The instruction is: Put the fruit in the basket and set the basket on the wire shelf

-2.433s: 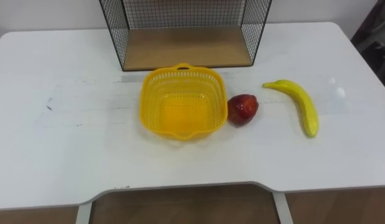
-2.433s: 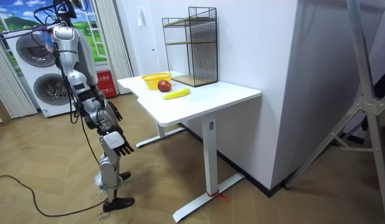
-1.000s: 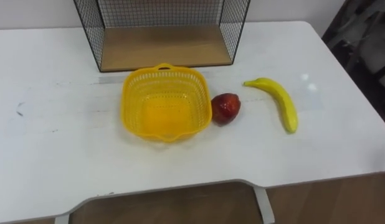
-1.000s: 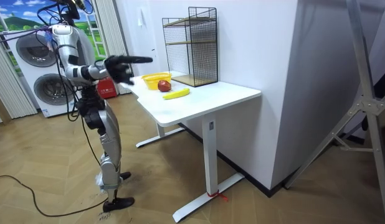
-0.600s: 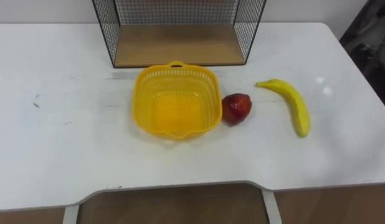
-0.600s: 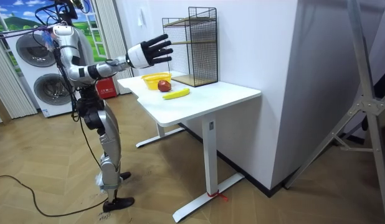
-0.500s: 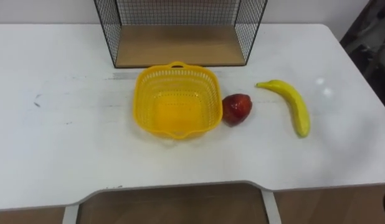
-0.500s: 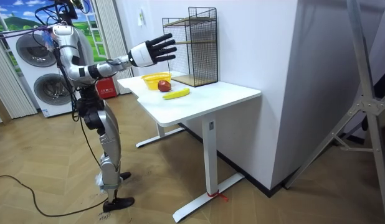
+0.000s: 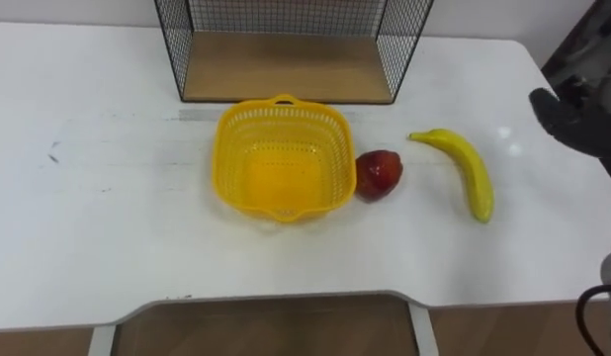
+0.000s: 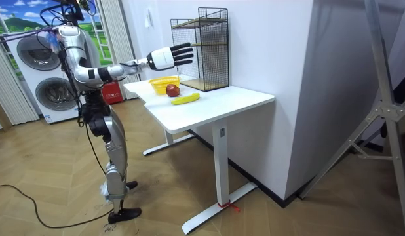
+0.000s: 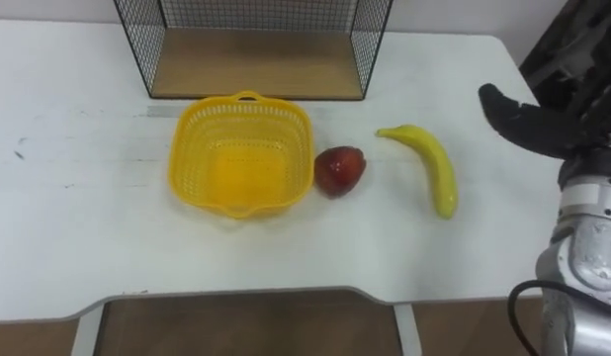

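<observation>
**Item 1 – basket** [image 9: 229, 173]: yellow plastic, lattice walls, squarish w/ rounded corners. Small loop handle on far rim, shallow lip on near rim. Upright on table, ctr of frame, just in front of the wire shelf's open side. Both fruit lie outside it.

**Item 2 – red fruit** [image 9: 379, 174]: dark red, glossy, apple-like, roundish. On table just right of ctr, up against basket's right wall. Touching or a hair apart: can't tell.

**Item 3 – banana** [image 9: 466, 170]: plain yellow, curved. Stem end toward upper left, tip toward lower right. Flat on table, right part of frame, right of the red fruit w/ a clear gap between.

**Item 4 – wire shelf** [image 9: 286, 69]: black wire-mesh sides, wooden base board. Top ctr of frame, at back of table. Room view shows a second board higher up.

**Item 5 – table** [image 9: 108, 237]: white top. Room view shows white legs.

**Item 6 – right hand** [image 9: 572, 114]: dark fingers, pale grey wrist. At right edge of frame, upper right, in the air over table's right end. Fingers stretched straight, grasping nothing, well apart from banana. In the room view the robot stands at the table's long front side, on the room view's left. Its arm is held out about level over the tabletop, hand in upper-left part of frame.

**Item 7 – washing machines** [image 10: 42, 78]: white, stacked, upper left of room view, behind robot.
</observation>
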Tool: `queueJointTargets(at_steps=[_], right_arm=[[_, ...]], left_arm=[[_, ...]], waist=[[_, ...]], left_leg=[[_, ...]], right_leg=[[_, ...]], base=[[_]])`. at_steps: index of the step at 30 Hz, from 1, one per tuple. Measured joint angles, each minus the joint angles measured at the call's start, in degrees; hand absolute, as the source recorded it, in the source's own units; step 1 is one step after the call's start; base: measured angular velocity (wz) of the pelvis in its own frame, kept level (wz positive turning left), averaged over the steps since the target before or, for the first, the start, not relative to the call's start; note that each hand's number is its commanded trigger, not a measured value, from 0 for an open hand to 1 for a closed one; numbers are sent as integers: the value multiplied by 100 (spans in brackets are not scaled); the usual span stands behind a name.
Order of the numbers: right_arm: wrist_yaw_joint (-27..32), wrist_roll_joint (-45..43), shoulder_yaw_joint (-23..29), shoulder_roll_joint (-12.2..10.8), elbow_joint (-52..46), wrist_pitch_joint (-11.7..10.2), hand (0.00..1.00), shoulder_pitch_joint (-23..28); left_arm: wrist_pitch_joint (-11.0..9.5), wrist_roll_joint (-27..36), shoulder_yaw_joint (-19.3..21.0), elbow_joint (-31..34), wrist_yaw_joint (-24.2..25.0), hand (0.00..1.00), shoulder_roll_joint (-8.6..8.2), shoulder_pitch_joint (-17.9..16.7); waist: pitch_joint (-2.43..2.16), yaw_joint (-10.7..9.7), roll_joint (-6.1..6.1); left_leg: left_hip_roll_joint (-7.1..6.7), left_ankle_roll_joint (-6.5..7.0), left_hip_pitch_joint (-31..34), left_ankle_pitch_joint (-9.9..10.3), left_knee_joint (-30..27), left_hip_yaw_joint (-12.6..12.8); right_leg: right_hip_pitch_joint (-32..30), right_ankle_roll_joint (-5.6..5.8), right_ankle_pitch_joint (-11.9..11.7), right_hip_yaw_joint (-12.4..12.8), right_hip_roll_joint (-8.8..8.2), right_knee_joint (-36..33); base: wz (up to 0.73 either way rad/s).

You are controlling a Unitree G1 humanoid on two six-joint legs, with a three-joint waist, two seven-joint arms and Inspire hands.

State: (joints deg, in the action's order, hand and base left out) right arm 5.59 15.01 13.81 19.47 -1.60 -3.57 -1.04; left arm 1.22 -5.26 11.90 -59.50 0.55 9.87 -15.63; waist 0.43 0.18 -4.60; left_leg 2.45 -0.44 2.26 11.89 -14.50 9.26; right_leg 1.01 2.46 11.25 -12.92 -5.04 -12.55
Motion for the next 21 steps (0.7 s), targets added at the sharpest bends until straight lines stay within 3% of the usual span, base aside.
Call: queueJointTargets(at_steps=[6,21], right_arm=[[-324,-35,-170,10,86,126,0,-1],[-711,-668,-286,45,305,230,0,-5]], left_arm=[[2,-4,-70,-2,19,0,4,-7],[51,-163,-119,-127,21,0,9,-17]], waist=[[-36,83,67],[-13,191,35]], left_leg=[[2,-1,0,0,5,-15],[1,-2,45,2,-24,-136]], right_leg=[[20,-5,-16,-24,1,-8],[87,-6,-17,-149,3,-10]], base=[[2],[4]])
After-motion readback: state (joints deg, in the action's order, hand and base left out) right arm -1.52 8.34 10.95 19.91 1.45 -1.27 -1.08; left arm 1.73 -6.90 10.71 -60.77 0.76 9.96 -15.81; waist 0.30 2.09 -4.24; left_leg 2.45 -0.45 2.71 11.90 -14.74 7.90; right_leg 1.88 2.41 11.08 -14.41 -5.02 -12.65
